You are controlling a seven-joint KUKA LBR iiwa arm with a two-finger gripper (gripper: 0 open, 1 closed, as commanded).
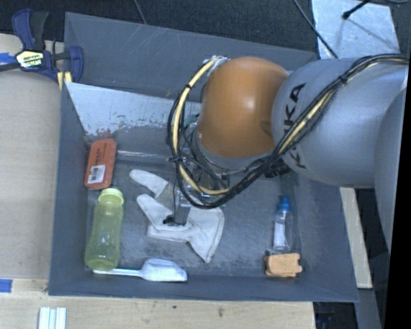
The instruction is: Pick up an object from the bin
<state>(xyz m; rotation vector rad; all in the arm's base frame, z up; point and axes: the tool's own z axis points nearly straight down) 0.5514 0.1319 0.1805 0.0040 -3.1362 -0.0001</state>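
Mid-frame, the fingers (180,212) stand narrow, tips sunk in the crumpled white cloth (202,236), probably because loose folds pinch easily; the bottle (105,230) lies apart, lower left.

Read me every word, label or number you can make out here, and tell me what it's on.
"KA": on the grey arm, part of a longer word crossed by cables.
White label on the brown block: too small to read.
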